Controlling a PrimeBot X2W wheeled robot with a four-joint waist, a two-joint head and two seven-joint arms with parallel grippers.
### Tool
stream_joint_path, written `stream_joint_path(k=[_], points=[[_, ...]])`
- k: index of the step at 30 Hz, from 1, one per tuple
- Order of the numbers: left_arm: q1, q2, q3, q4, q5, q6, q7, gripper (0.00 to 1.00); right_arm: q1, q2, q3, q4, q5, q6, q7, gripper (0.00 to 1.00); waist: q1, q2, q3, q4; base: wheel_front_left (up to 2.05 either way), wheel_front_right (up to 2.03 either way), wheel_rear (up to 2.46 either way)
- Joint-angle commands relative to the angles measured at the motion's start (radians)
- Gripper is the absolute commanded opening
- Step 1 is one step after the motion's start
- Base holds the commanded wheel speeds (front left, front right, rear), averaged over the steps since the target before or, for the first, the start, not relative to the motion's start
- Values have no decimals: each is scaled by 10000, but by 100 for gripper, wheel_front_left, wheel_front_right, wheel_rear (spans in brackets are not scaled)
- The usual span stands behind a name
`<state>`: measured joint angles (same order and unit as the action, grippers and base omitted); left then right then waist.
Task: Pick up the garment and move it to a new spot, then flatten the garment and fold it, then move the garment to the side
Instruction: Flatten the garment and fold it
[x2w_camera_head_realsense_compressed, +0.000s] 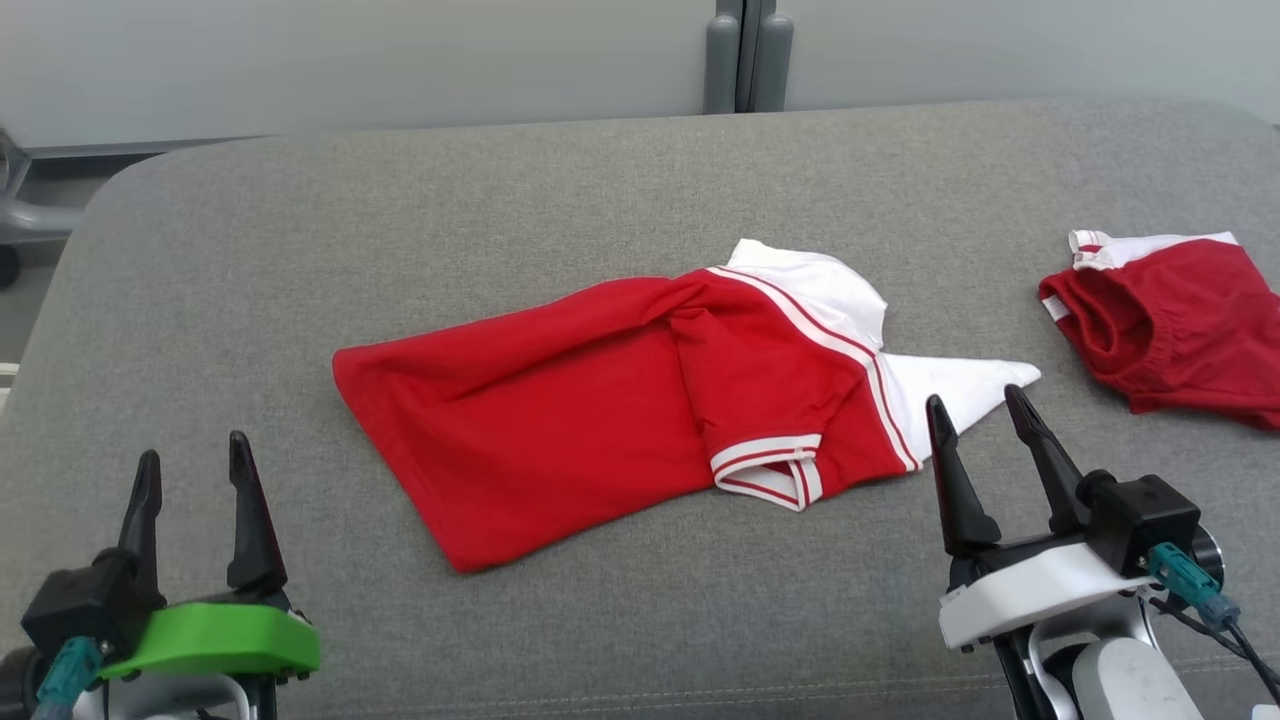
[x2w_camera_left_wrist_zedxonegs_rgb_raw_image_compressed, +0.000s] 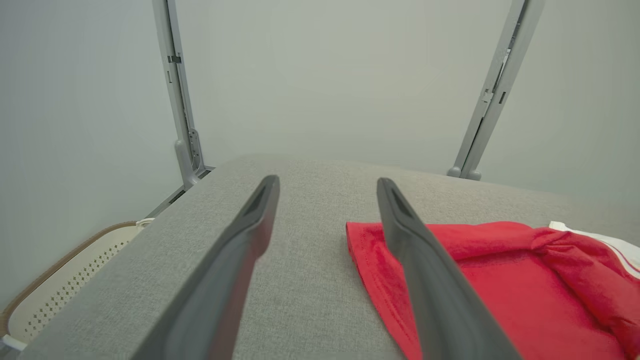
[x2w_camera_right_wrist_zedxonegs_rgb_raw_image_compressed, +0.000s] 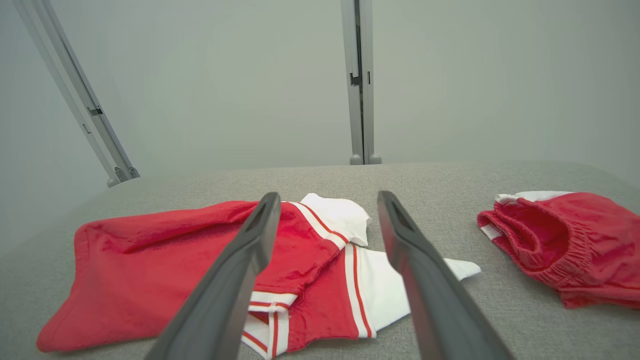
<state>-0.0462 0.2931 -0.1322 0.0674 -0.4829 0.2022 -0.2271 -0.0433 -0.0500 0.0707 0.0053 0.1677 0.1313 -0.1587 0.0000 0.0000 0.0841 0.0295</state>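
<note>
A red shirt with white shoulders and striped trim lies loosely folded in the middle of the grey padded table. The same shirt sits just beyond the right fingers, and its red hem lies at the lower right of the left wrist view. My left gripper stands open at the near left, apart from the shirt's hem. Near the shirt's white sleeve tip, my right gripper is open and holds nothing.
Red shorts with a white band lie at the table's right edge, also seen as red shorts. A pale perforated basket sits below the table's left side. Grey frame posts rise behind the table.
</note>
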Motion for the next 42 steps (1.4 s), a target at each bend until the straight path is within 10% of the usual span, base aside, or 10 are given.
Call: stream_joint_path(k=[1,26,42], points=[[437,40,-60,-391,125,184,118,100,213,-17,-9,12,-62,-12,51,100,0,0,-195,64,0,0,0],[1273,5,-528,-1578,133,536,768,100,802,-17,-6,-274,137,-12,245,100,0,0,-625,28,0,0,0],[-2527,-271,-1513,2565,-1652,-1362,4129,100,119,-17,402,-375,-268,-12,402,100,0,0,596,-385,0,0,0]])
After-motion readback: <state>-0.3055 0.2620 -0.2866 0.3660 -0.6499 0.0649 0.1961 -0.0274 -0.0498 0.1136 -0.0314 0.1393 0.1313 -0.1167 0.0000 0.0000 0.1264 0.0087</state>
